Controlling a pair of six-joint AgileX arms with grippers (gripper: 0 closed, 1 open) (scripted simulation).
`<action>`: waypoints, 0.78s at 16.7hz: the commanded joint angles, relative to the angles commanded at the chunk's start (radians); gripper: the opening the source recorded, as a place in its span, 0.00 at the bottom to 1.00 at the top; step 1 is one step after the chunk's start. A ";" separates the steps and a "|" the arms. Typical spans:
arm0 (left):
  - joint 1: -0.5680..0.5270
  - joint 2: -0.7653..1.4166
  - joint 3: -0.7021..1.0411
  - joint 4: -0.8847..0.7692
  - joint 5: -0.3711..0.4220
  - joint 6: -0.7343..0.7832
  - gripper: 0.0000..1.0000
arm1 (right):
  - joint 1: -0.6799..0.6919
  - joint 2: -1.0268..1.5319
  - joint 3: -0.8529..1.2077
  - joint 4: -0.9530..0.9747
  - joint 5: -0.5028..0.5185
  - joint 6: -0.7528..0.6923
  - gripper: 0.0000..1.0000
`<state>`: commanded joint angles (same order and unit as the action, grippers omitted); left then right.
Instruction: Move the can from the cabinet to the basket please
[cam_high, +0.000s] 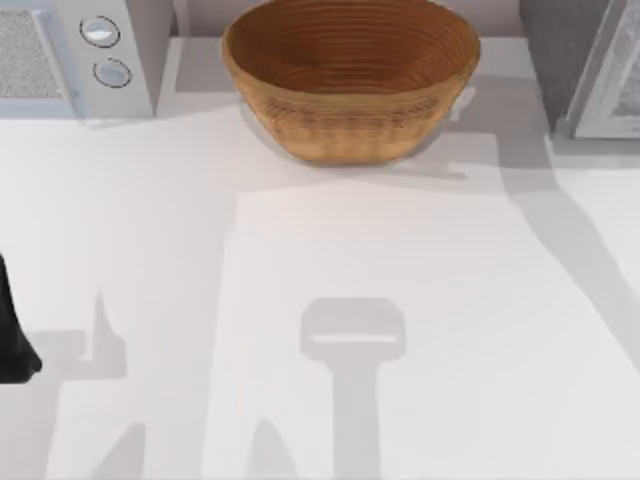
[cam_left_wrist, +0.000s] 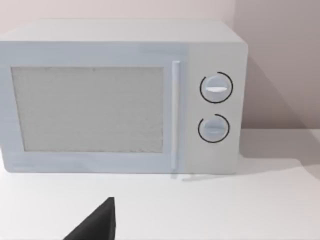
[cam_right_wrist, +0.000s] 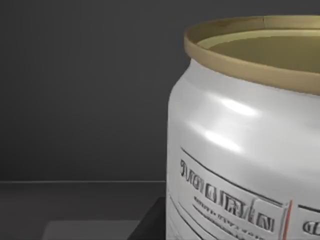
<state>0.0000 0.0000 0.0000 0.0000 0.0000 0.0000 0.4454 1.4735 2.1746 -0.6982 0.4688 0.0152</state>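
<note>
Wicker, golden brown and woven into a large round basket (cam_high: 350, 75), sits at the table's far edge between the white two-knob microwave (cam_left_wrist: 120, 97) on the left and the dark grey speckled cabinet (cam_high: 585, 65) on the right. Broad bare white tabletop (cam_high: 330, 300) lies before it. The silver-white gold-rimmed can (cam_right_wrist: 245, 150) stands upright against dark grey walls, close before the right wrist camera. Whether either gripper is spread or pinching, I cannot tell. The left arm (cam_high: 12, 330) sits at the left edge.

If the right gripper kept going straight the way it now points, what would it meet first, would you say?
Most likely the can, which looms close ahead in the right wrist view, upright against a dark grey wall. How near it is cannot be told, nor how the fingers stand.
</note>
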 joint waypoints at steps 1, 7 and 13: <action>0.000 0.000 0.000 0.000 0.000 0.000 1.00 | 0.001 -0.001 -0.001 -0.001 0.001 0.000 0.00; 0.000 0.000 0.000 0.000 0.000 0.000 1.00 | -0.010 -0.024 -0.035 0.014 -0.010 0.002 0.00; 0.000 0.000 0.000 0.000 0.000 0.000 1.00 | -0.083 -0.270 -0.383 0.133 -0.086 -0.003 0.00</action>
<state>0.0000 0.0000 0.0000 0.0000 0.0000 0.0000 0.3624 1.2035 1.7920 -0.5650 0.3828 0.0123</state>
